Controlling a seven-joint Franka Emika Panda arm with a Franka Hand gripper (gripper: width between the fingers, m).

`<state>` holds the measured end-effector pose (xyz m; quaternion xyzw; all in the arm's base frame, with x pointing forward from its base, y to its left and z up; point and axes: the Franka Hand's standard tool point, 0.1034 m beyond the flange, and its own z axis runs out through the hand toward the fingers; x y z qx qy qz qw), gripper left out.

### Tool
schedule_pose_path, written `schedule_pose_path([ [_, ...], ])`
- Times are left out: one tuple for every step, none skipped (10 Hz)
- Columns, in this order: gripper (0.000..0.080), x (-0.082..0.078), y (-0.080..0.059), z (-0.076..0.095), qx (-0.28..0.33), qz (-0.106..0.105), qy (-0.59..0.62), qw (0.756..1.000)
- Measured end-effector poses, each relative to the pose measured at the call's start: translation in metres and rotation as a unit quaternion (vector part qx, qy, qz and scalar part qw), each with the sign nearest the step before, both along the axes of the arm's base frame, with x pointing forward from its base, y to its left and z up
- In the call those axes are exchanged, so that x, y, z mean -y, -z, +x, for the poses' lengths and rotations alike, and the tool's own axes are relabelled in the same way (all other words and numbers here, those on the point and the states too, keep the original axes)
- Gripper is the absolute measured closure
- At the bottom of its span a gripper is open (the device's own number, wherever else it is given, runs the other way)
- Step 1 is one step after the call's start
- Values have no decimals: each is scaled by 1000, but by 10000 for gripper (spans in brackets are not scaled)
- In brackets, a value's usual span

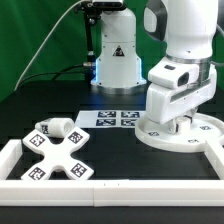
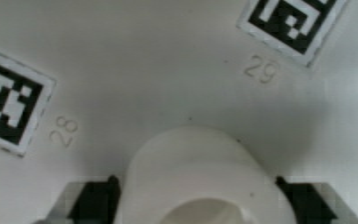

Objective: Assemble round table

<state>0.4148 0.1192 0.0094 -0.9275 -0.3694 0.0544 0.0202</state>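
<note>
The large flat round disc (image 1: pixel 205 130) lies flat at the exterior view's right, by the tray's right wall. My gripper (image 1: pixel 178 126) is down on its middle. In the wrist view the disc's tagged face (image 2: pixel 158 70) fills the picture, and my gripper (image 2: pixel 197 203) straddles the raised hub (image 2: pixel 194 165). The black pads (image 2: pixel 98 200) stand on each side of the hub with a thin gap showing, so the jaws are open. The short cylindrical leg (image 1: pixel 54 127) lies on its side at the left. The X-shaped cross base (image 1: pixel 57 157) lies flat in front of the leg.
The marker board (image 1: pixel 110 118) lies mid-table, just left of the disc. A white wall (image 1: pixel 110 189) runs along the front, with side walls at left (image 1: pixel 8 152) and right (image 1: pixel 214 150). The white robot base (image 1: pixel 116 60) stands at the back.
</note>
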Motion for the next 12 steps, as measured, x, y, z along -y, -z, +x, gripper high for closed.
schedule_pose_path([
  [390, 0, 0, 0, 0, 0, 0, 1000],
  [390, 5, -2, 3, -2, 1, -28, 1000],
  [390, 22, -13, 16, -3, 1, -57, 998],
  [390, 37, -17, 26, -8, -1, -71, 997],
  [390, 47, -20, 35, -3, -2, -96, 995],
  [390, 55, -24, 45, -2, -3, -110, 994],
  [390, 60, -28, 53, -10, -5, -120, 993],
  [390, 62, -28, 56, -14, -5, -123, 992],
  [390, 62, -27, 54, -15, -5, -124, 992],
  [390, 62, -27, 54, -16, -5, -124, 992],
  [390, 62, -26, 53, -16, -5, -124, 992],
  [390, 66, -25, 57, -16, -2, -142, 990],
])
